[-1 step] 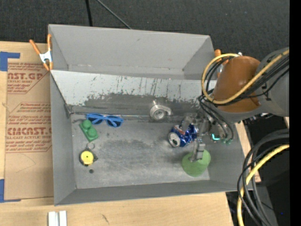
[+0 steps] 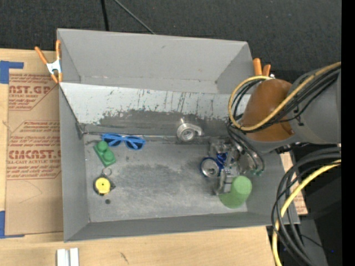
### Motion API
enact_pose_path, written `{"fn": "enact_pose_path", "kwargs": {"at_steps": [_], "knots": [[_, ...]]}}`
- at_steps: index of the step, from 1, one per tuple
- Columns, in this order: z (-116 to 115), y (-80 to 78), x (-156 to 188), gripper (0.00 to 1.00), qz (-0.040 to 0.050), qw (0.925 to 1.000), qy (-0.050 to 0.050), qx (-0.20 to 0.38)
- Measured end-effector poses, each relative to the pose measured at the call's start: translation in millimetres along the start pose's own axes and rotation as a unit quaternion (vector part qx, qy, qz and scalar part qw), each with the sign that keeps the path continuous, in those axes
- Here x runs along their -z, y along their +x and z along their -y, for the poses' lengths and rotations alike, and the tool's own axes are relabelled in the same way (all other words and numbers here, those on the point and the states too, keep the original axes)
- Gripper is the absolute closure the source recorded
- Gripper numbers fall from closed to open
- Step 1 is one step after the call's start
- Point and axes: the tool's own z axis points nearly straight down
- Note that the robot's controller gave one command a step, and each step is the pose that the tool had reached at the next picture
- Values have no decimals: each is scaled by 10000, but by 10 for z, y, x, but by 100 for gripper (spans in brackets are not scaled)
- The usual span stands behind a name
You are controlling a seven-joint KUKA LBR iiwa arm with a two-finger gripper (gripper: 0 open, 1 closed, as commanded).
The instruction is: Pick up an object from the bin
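I'm looking down into the grey bin (image 2: 72, 165); my arm (image 2: 266, 112), with its orange cover and cable loops, comes in from the right and has the gripper (image 2: 224, 177) low over the floor. Whether it's open or closed I can't tell, there's too much metal bunched together; I see nothing clearly held.

The biggest loose thing is the green cup (image 2: 236, 192); it sits just beside the gripper, on the near-wall side and a touch to the right, and looks to be touching it. I'd say the next move turns on that offset; the cup is beside the gripper, not under it. I can't make out whether it stands or lies over, so I won't call a long axis.

The blue sunglasses (image 2: 125, 142) are well off to the gripper's left, by the back slope; a silver round piece (image 2: 187, 132) lies up and left, nearer. A green peg (image 2: 104, 153) and a yellow disc (image 2: 102, 185) sit far left, well apart from it. There is a blue-and-silver can; it lies just left of the gripper, opposite the cup.
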Motion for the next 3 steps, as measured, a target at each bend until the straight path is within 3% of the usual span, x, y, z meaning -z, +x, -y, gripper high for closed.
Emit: {"fn": "enact_pose_path", "kwargs": {"at_steps": [1,2,3], "knots": [[-247,-174,670,0,36,9927,45,1207],[-116,-205,-9,0,-12,9972,28,750],[-115,-231,44,100,23,9971,40,760]]}}
